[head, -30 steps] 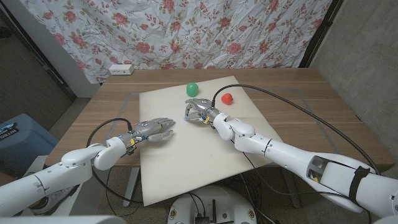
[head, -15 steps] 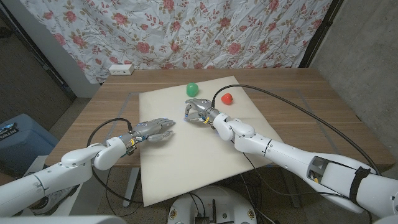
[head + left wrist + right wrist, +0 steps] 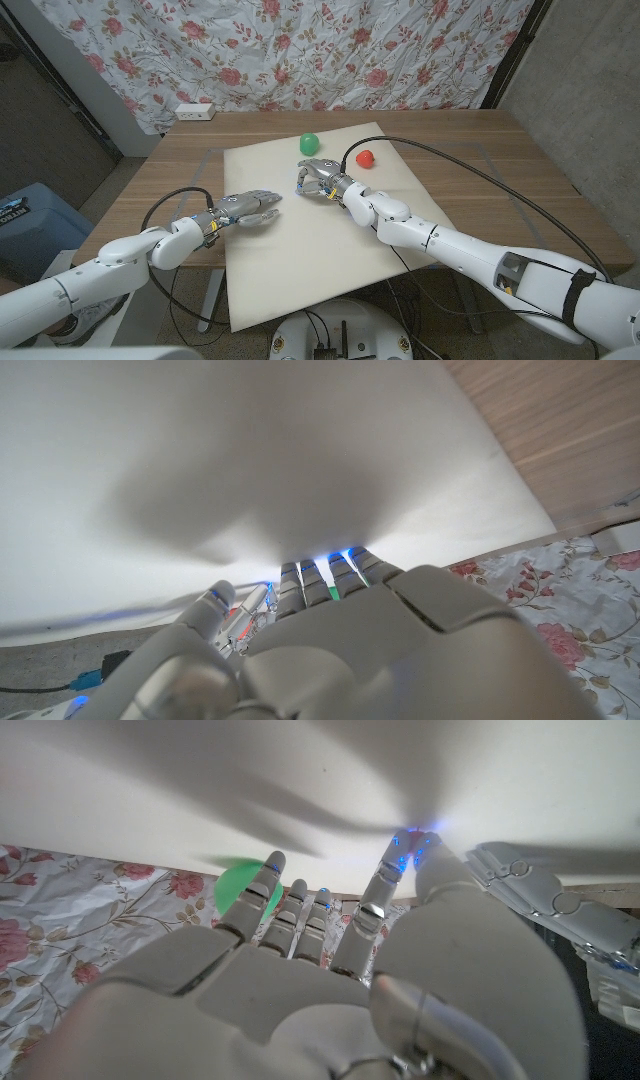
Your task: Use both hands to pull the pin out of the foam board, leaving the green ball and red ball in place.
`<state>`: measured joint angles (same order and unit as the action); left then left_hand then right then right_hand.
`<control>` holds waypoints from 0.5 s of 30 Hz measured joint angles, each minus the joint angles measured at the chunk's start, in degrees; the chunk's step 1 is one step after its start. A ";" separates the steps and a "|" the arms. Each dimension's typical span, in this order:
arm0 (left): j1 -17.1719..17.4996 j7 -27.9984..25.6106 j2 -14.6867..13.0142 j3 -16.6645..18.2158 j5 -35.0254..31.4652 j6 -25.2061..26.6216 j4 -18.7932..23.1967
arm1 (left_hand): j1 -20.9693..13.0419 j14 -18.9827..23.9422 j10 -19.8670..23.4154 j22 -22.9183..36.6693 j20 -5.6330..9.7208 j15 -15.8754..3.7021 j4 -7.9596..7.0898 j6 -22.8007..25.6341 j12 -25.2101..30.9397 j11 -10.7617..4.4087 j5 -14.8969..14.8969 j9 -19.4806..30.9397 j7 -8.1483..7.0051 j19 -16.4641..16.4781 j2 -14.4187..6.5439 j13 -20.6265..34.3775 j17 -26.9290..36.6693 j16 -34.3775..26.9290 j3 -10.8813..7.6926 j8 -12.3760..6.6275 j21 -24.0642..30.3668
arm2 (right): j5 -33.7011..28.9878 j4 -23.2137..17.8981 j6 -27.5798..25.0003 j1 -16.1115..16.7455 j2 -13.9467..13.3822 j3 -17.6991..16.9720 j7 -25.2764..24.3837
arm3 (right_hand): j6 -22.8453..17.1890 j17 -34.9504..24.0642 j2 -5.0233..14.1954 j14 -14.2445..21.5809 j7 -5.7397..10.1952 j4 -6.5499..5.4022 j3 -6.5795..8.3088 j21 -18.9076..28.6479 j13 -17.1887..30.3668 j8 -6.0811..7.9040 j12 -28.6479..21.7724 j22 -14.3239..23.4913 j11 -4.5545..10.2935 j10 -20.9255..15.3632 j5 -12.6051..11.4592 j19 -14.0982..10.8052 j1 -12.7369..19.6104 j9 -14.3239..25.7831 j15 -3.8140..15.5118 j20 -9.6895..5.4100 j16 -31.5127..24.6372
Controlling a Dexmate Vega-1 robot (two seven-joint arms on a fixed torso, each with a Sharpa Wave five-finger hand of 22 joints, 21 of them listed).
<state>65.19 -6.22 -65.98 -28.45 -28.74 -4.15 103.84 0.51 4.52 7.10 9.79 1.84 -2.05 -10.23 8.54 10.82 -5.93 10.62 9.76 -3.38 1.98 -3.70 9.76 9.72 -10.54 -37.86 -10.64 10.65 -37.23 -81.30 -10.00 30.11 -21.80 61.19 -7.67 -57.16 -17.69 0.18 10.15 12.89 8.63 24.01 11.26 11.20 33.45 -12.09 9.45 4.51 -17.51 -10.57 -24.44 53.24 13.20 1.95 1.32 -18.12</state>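
On the white foam board (image 3: 300, 240), the left hand (image 3: 248, 207) lies with fingers extended and nothing in it. The right hand (image 3: 320, 178) curls near the green ball (image 3: 309, 143) and red ball (image 3: 365, 158); its grasp and the pin cannot be made out.

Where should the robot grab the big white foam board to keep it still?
Probably its left edge, coming from the robot's left. The foam board lies flat on the table, so only its edges offer a grip, and the left hand is close there.

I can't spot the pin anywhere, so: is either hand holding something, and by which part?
Probably the right hand, but by which part cannot be told. The right hand curls on the foam board, hiding whatever it grips; the left hand holds nothing visible.
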 measured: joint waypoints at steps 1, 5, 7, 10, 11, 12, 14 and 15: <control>-0.06 0.46 -0.06 -0.03 0.05 0.21 0.07 | 0.00 0.00 0.28 0.00 0.00 0.00 0.07 0.20 0.01 -0.11 0.00 0.00 0.01 0.00 0.00 -0.01 0.00 0.00 0.07 0.00 0.00 | 0.01 -0.11 0.00 0.09 -0.05 -0.04 -0.01 | 0.00 0.00 0.00 0.00 0.00 0.00 0.00 0.00 0.00 -0.01 0.00 0.00 0.00 0.00 0.00 0.00 0.00 0.00 0.00 0.00 0.00; -0.19 1.01 -0.18 -0.09 0.10 0.38 0.21 | 0.00 0.00 0.58 0.01 0.00 0.00 0.07 0.27 0.22 0.00 0.00 -0.01 -0.07 0.00 0.00 -0.06 0.00 0.00 0.07 0.01 0.00 | 0.03 -0.30 0.00 0.18 -0.11 -0.12 -0.05 | 0.00 0.00 0.00 0.00 0.00 0.00 0.00 0.00 0.00 -0.06 0.00 0.00 0.31 -0.31 0.00 0.00 0.00 0.00 0.00 0.00 0.00; -0.22 1.45 -0.39 -0.16 0.14 0.54 0.45 | 0.00 0.00 0.70 0.01 0.00 0.00 0.07 0.47 0.22 -0.13 0.00 -0.02 -0.26 0.00 0.00 -0.06 0.00 0.00 0.07 0.01 0.00 | 0.07 -0.48 -0.01 0.30 -0.20 -0.20 -0.14 | 0.00 0.00 0.00 0.00 0.00 0.16 -0.15 0.00 0.00 -0.06 0.00 0.00 0.31 -0.31 0.00 0.00 0.00 0.00 0.00 0.00 0.00; -0.22 2.05 -0.61 -0.18 0.27 0.84 0.77 | 0.00 0.13 1.09 0.01 0.00 -0.10 0.07 0.81 0.22 -0.11 0.00 -0.05 0.01 0.00 0.00 -0.06 -0.01 0.00 0.07 -0.18 0.00 | 0.09 -0.75 -0.02 0.46 -0.30 -0.28 -0.24 | 0.00 0.00 0.00 0.00 0.00 0.22 -0.22 0.00 0.00 -0.06 0.00 0.00 0.31 -0.31 0.00 0.00 0.00 0.00 0.00 0.00 0.00; -0.22 2.05 -0.64 -0.18 0.27 0.84 0.81 | 0.00 0.35 1.09 -0.01 0.00 -0.11 0.15 0.81 0.22 -0.11 0.00 -0.05 0.00 0.00 0.00 -0.06 -0.02 0.12 0.15 -0.19 0.00 | 0.09 -0.75 -0.02 0.46 -0.30 -0.28 -0.25 | 0.00 0.00 0.00 0.00 0.00 0.22 -0.22 0.00 0.00 -0.07 0.00 0.00 0.51 -0.51 0.00 0.00 0.01 -0.01 0.00 0.00 0.00; -0.19 2.33 -0.76 -0.18 0.39 1.00 1.00 | 0.00 0.52 1.09 -0.07 0.00 -0.08 0.26 0.81 0.22 -0.11 0.00 -0.05 0.01 -0.01 0.00 -0.06 -0.02 0.13 0.26 -0.19 -0.01 | 0.10 -0.86 -0.02 0.53 -0.36 -0.30 -0.30 | 0.00 0.00 0.00 0.00 0.00 0.22 -0.22 0.00 0.00 -0.07 0.00 0.00 0.53 -0.53 0.00 0.00 0.01 -0.01 0.00 0.00 0.00; -0.15 2.70 -0.87 -0.18 0.58 1.22 1.18 | 0.00 0.53 1.09 -0.22 0.00 -0.07 0.31 0.81 0.21 -0.11 0.00 -0.05 0.01 -0.01 0.00 -0.06 -0.01 0.17 0.31 -0.19 -0.03 | 0.11 -1.01 -0.02 0.63 -0.42 -0.37 -0.34 | -0.02 0.00 0.26 0.00 0.02 0.22 -0.22 0.00 0.00 -0.07 -0.01 0.00 0.62 -0.62 0.00 0.00 0.27 -0.01 0.00 0.00 0.00; -0.12 2.99 -0.98 -0.17 0.71 1.35 1.35 | 0.00 0.53 1.09 -0.28 0.01 -0.07 0.31 0.80 0.21 -0.11 0.00 -0.05 0.01 -0.01 0.00 -0.05 -0.01 0.17 0.31 -0.19 -0.04 | 0.12 -1.10 -0.02 0.67 -0.45 -0.41 -0.35 | -0.03 0.00 0.31 0.00 0.02 0.22 -0.22 0.00 0.00 -0.07 -0.01 0.00 0.62 -0.62 0.10 0.00 0.32 -0.02 0.00 0.00 0.00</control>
<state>65.07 -3.23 -66.96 -28.62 -28.02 -2.80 105.19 0.51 5.05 8.19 9.51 1.85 -2.12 -9.92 9.34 11.03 -6.03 10.62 9.71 -3.37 1.97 -3.70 9.71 9.71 -10.36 -37.55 -10.83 10.61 -37.11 -82.40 -10.02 30.78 -22.25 60.79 -8.02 -57.19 -17.69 0.49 10.15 12.91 8.85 23.79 11.26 11.20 33.38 -12.09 9.45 5.13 -18.12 -10.46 -24.44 53.56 13.18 1.94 1.33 -18.12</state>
